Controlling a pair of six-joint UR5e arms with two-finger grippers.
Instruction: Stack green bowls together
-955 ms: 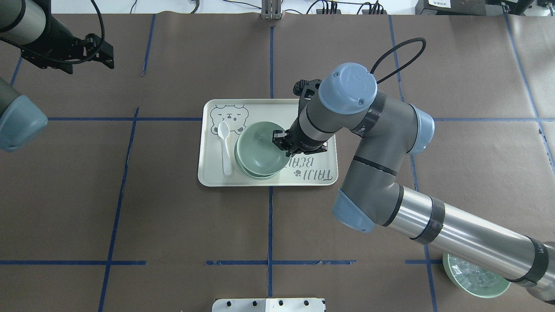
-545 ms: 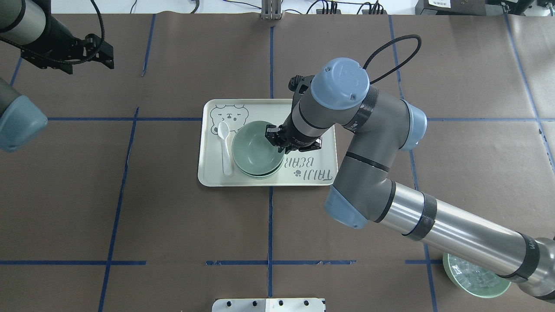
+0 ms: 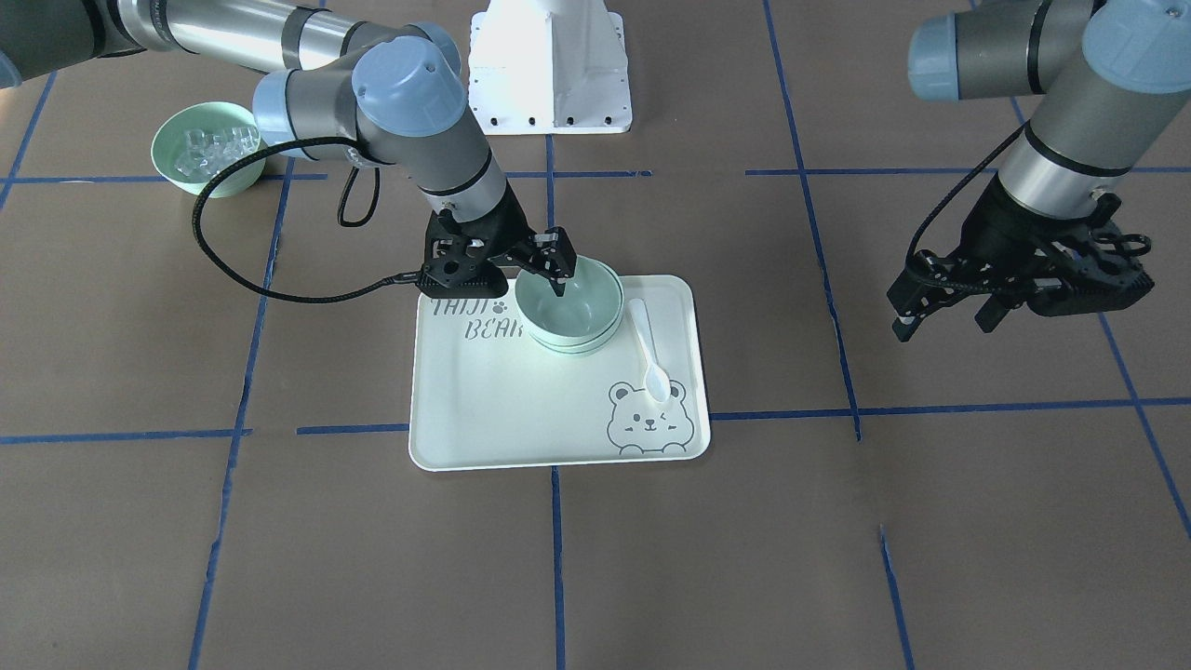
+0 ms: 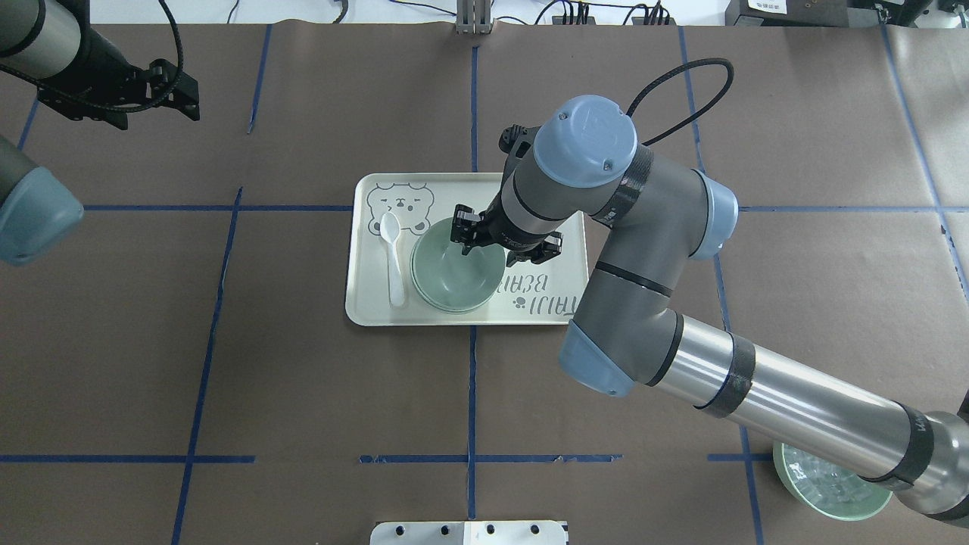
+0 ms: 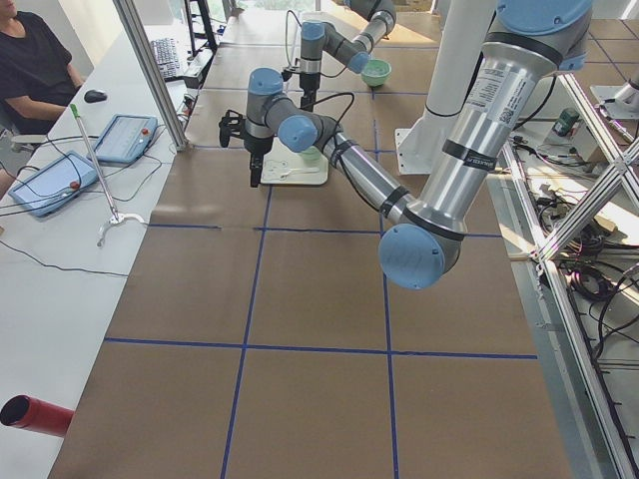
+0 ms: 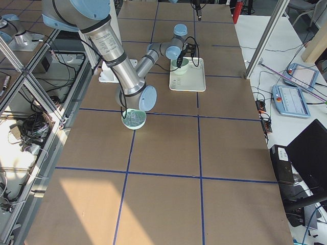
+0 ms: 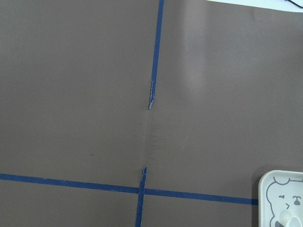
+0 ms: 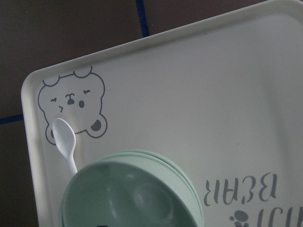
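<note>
Brown paper covers the table [image 4: 303, 378], gridded in blue tape. Mid-table lies a pale bear-print tray [image 3: 502, 400].

Green bowls [image 3: 569, 326]: nested in one pile on the tray, toward its robot-side edge. At least two rims show under the top bowl [image 4: 454, 272]. White spoon [image 3: 647, 349] lies just beside the pile, on the robot's left.

Right pincer [image 3: 551, 268]: opening at the top bowl's rim, as we read it, one finger inside and one outside. The wrist view shows that bowl close below the camera, perhaps not fully seated.

Left pincer [image 3: 942, 321]: spread wide, empty, hanging well apart over bare paper at far left.

A separate bowl of clear cubes [image 3: 207, 149] sits near the robot's right. It is no part of the pile.

Risks, in our judgement:
- Letting go while the bowl is tilted or off-centre could leave it cocked on the rims below.
- The inside finger may catch the smooth wall on the way out and lift or tip the bowl.
- A sideways nudge could slide the light pile across the tray into the spoon.
</note>
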